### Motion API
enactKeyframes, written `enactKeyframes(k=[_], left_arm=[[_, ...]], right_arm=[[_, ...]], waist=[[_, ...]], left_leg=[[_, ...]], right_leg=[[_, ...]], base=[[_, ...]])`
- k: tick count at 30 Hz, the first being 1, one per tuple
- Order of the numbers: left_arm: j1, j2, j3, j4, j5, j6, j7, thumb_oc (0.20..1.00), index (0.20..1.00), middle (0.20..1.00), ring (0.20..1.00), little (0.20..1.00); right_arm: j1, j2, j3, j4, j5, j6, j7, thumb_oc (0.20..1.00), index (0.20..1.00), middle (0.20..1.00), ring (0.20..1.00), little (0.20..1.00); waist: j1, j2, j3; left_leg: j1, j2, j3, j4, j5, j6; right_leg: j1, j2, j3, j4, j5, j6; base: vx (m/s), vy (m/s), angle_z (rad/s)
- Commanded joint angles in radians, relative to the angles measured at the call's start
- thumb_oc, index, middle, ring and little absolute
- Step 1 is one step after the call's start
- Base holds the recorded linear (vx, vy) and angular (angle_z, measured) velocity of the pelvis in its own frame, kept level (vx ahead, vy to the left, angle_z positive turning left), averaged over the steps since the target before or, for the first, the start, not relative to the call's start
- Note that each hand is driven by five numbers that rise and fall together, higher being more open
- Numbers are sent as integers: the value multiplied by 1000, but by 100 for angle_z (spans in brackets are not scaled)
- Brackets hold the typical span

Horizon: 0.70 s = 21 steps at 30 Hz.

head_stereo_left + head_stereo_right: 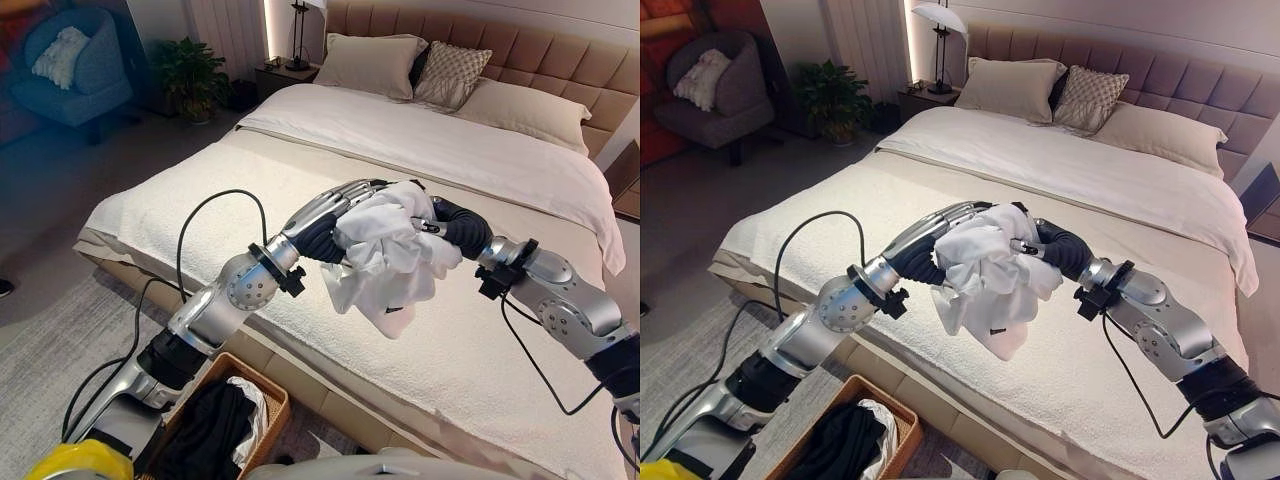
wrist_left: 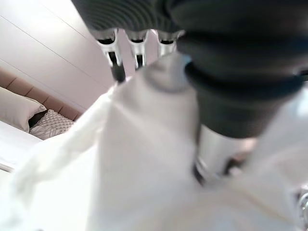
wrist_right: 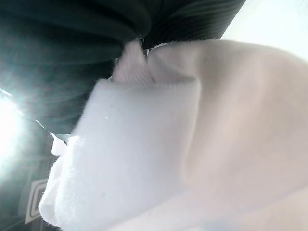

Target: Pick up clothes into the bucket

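Fingers of the left hand (image 1: 345, 195) reach over the top of a bunched white garment (image 1: 385, 255), and the left wrist view shows them (image 2: 137, 43) laid along the cloth with the thumb pressed into it, but that hand is still spread open, just starting to close on the garment. Across from it the right hand (image 1: 440, 222) is buried in the folds; whether its fingers are closed on the cloth cannot be told. The garment hangs between the two hands, lifted clear above the bed (image 1: 480, 340), with a loose tail dangling below. Down at the bed's near edge on the floor stands the basket (image 1: 275, 400), already holding dark and white clothes and well apart from the held piece. From here the hanging tail could catch the basket's rim or drape outside it, and if the right hand's hold is shallow the bundle could slide out on the way down. A small dark tag shows on the cloth's lower fold; nothing on it is legible.
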Motion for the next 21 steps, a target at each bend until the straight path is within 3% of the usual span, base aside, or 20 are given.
enactKeyframes(k=[1,17,18,19,20,21], left_arm=[[-71,-23,-35,10,-41,-30,6,200,200,200,200,200],[-26,-47,-12,24,-83,-42,38,200,200,200,200,200],[-15,-53,-4,24,-99,-42,40,200,200,200,200,200],[-4,-60,4,24,-119,-38,40,200,200,200,200,200],[7,-68,12,25,-140,-35,41,200,200,200,200,200],[21,-76,22,22,-168,-33,41,200,200,200,200,200]], right_arm=[[-79,64,-20,-85,116,-66,-6,200,200,200,200,200],[-54,52,-17,-109,131,-75,0,200,200,200,200,200],[-49,46,-23,-111,124,-78,-1,307,307,307,307,307],[-40,43,-33,-114,117,-84,-6,570,570,570,570,570],[-28,47,-45,-109,109,-91,-18,1000,1000,1000,1000,1000],[-15,51,-57,-104,104,-94,-26,1000,1000,1000,1000,1000]], waist=[[-8,-58,-57],[-10,-59,-51],[-10,-60,-50],[-11,-60,-51],[-11,-59,-51],[-12,-59,-51]], left_leg=[[-53,9,1,103,-106,-14],[-52,10,-1,97,-103,-15],[-52,10,-2,96,-102,-15],[-52,10,-2,96,-103,-15],[-52,10,-3,96,-103,-15],[-52,10,-3,97,-103,-15]], right_leg=[[56,-78,-8,-8,-32,72],[54,-76,-7,3,-39,72],[54,-76,-9,3,-40,72],[54,-76,-10,3,-40,72],[54,-77,-10,2,-40,72],[54,-77,-10,2,-39,72]], base=[[0,0,0],[0,0,0],[0,0,0],[0,0,0],[0,0,0],[0,0,0]])
